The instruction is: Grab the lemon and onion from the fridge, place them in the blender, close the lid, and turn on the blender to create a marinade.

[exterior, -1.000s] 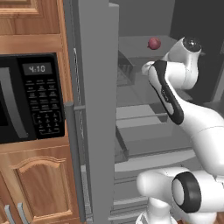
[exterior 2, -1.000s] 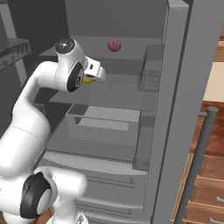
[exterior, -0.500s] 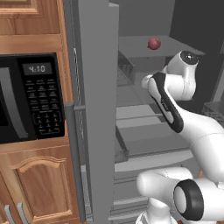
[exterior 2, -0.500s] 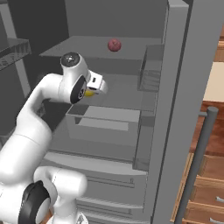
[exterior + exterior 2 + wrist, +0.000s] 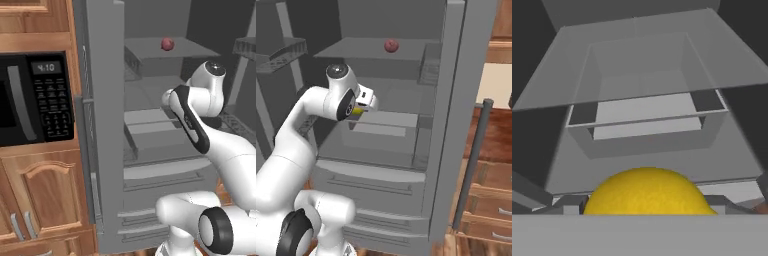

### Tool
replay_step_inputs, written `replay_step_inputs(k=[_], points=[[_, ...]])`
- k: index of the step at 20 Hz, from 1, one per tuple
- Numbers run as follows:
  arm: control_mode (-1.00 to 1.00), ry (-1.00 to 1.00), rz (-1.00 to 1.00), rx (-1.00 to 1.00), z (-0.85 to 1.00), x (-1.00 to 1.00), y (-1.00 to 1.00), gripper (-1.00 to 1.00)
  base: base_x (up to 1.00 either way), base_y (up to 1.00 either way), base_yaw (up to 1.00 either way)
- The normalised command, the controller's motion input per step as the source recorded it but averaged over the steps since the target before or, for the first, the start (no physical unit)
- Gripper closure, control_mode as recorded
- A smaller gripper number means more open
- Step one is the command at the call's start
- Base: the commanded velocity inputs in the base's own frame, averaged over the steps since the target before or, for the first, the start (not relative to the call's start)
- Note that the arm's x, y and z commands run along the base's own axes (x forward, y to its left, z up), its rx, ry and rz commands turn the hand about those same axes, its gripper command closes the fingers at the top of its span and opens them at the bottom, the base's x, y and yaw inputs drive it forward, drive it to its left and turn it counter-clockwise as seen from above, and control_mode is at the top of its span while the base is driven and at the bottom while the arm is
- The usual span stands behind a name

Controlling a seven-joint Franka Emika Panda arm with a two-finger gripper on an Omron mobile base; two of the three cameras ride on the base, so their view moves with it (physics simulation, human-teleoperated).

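The fridge (image 5: 105, 125) stands open, with the arm drawn back in front of its middle shelf. The onion (image 5: 391, 46) sits alone on the upper shelf, untouched. The gripper (image 5: 362, 106) has the lemon (image 5: 648, 192) between widely spread fingers (yellow shows at the fingers in the right base view, and the fruit fills the foot of the hand view). So one pick looks made; carrying both to the blender, lidding and switching on remain. The lemon's long axis seems crosswise to the hand, though its ends are hidden.
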Motion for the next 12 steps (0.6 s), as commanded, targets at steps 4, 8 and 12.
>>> replay_step_inputs(k=[4, 8, 12], points=[[1.00, 0.00, 0.00, 0.00, 0.00, 0.00, 0.00, 1.00, -0.61, 0.00, -0.06], [1.00, 0.00, 0.00, 0.00, 0.00, 0.00, 0.00, 1.00, -0.42, 0.11, -0.39], [1.00, 0.00, 0.00, 0.00, 0.00, 0.00, 0.00, 1.00, -0.34, 0.30, -0.58]])
